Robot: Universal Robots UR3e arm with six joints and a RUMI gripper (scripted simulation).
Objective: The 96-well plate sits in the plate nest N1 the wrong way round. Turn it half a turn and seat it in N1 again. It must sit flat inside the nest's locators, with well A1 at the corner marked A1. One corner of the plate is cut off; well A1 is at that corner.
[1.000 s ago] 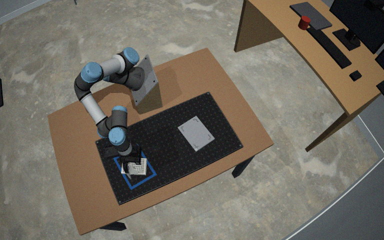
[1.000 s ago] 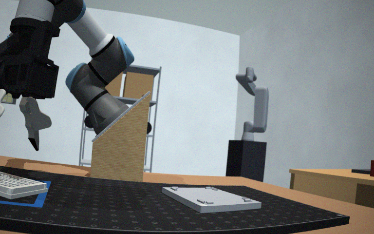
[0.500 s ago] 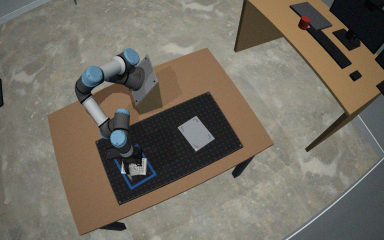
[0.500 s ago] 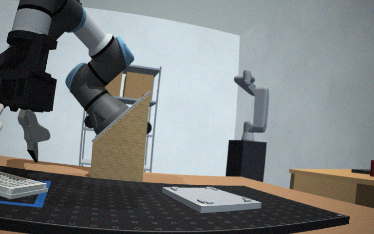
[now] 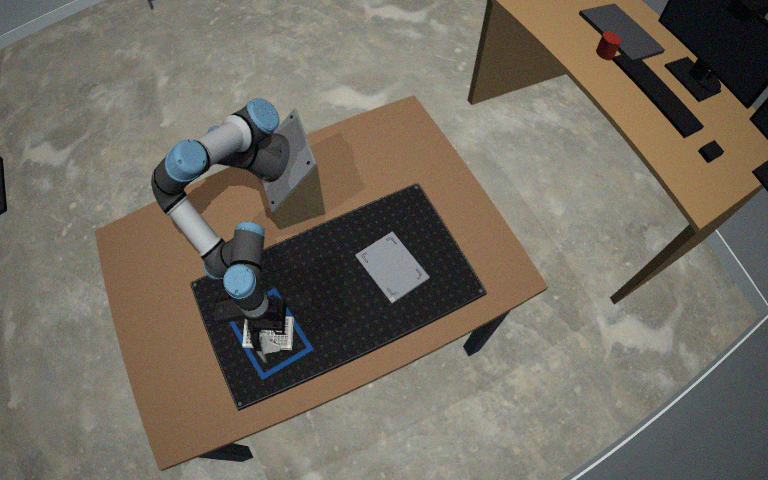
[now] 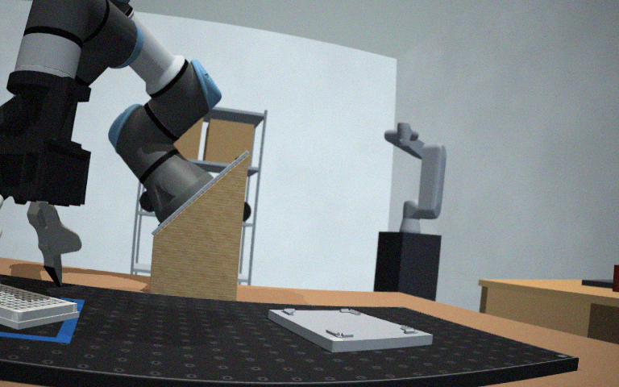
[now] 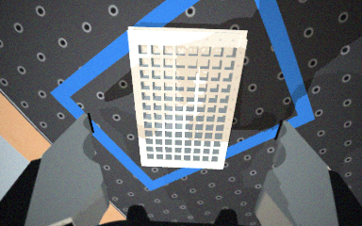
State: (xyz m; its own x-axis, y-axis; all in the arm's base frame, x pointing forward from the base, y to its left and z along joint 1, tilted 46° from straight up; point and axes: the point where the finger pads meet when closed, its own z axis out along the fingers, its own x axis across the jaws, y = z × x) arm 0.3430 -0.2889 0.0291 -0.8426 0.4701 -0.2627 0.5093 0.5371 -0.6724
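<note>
The white 96-well plate (image 5: 286, 335) (image 6: 31, 306) (image 7: 186, 101) lies flat on the black breadboard (image 5: 339, 316) (image 6: 205, 337), inside a blue outlined square (image 5: 283, 365) (image 6: 68, 328) (image 7: 94, 71) at the board's left end. My gripper (image 5: 265, 335) (image 7: 184, 118) is open and hangs straight over the plate, low above it. Its two grey fingers stand outside the plate's long sides without touching it. One finger (image 6: 52, 267) shows in the exterior view, its tip close to the board behind the plate. The grey nest N1 (image 5: 392, 266) (image 6: 351, 330) with its corner locators lies empty mid-board.
The arm's base sits on a slanted wooden wedge (image 5: 294, 192) (image 6: 201, 246) behind the board. The board lies on a brown table (image 5: 141, 339). A second desk (image 5: 651, 130) with a keyboard and a red cylinder stands far right. Another arm (image 6: 421, 182) stands on a black pedestal.
</note>
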